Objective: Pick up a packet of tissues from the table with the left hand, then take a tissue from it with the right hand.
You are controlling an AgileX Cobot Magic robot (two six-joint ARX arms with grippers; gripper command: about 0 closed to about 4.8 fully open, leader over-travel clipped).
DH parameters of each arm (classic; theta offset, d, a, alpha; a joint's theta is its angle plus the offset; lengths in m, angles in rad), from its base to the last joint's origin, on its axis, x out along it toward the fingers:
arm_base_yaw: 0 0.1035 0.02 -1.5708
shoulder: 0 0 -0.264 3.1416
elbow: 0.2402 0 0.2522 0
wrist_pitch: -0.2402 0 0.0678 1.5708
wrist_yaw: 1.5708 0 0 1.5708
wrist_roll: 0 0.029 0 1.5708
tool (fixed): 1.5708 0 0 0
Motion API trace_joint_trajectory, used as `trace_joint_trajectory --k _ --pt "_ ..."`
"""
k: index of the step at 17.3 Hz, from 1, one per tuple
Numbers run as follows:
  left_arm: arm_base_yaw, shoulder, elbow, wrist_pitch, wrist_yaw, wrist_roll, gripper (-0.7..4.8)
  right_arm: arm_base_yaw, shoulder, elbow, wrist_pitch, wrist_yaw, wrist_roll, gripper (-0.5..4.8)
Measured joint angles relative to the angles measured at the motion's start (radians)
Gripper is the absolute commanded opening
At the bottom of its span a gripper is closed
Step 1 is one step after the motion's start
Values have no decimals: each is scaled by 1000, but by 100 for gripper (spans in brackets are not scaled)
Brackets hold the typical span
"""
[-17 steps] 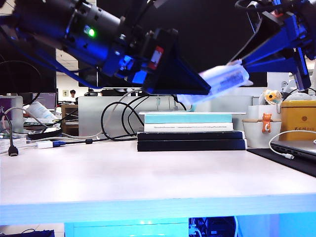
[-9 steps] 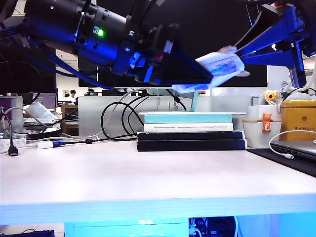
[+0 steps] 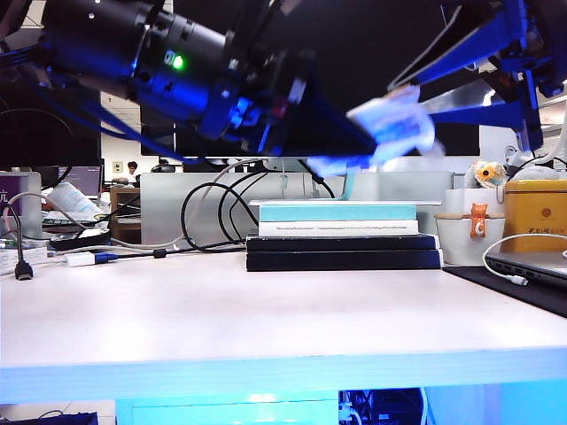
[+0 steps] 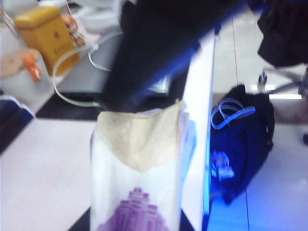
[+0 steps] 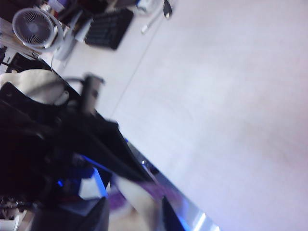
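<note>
The packet of tissues [image 3: 394, 124] hangs high above the table [image 3: 266, 310], over the stack of books. My left gripper [image 3: 368, 142] reaches in from the upper left and is shut on it. In the left wrist view its jaws [image 4: 137, 224] press both sides of the purple-printed packet [image 4: 137, 192], and a cream tissue [image 4: 142, 139] sticks out of the far end. My right gripper [image 3: 415, 99] comes from the upper right to that end. Its two fingers stand apart with the tissue [image 5: 139, 207] between them [image 5: 134, 219], and it looks open.
A stack of books [image 3: 341, 235] lies mid-table below the packet. A white pot [image 3: 469, 230], a yellow tin [image 3: 534, 212] and a laptop [image 3: 532, 266] stand at the right. Cables [image 3: 204, 212] trail at the back left. A black bag [image 4: 240, 144] sits on the floor past the table edge.
My left gripper has closed on the packet. The right gripper's jaws, pinched together before, have come apart. The packet has risen a little and moved slightly left.
</note>
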Motion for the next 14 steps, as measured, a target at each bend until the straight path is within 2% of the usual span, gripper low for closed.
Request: trace_joint_trajectory --k 4,8,9,14 --pt "0 0 0 -24 0 14 168 0 0 0 26 -2 45 134" --pt "0 0 0 -19 -1 28 169 0 0 0 -59 -7 45 124" --pt "0 0 0 -18 -1 29 169 0 0 0 -60 -13 45 103" --pt "0 0 0 -8 0 48 168 -1 0 0 -64 -40 45 103"
